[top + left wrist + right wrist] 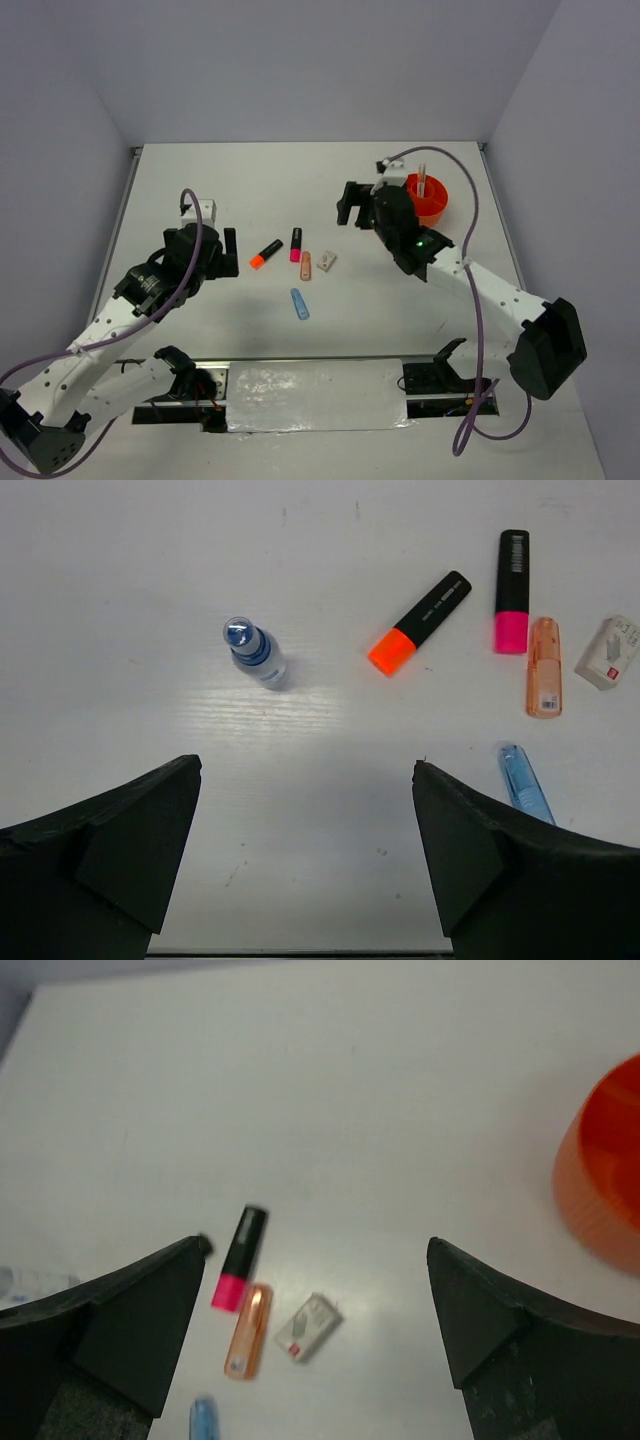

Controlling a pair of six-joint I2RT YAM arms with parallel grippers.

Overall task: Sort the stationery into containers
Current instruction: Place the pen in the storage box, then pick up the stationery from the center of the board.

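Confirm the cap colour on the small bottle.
Blue. The bottle shows best in the left wrist view.

A white table stood between plain grey walls; a shiny silver sheet lay at its near edge, a metal strip along its left
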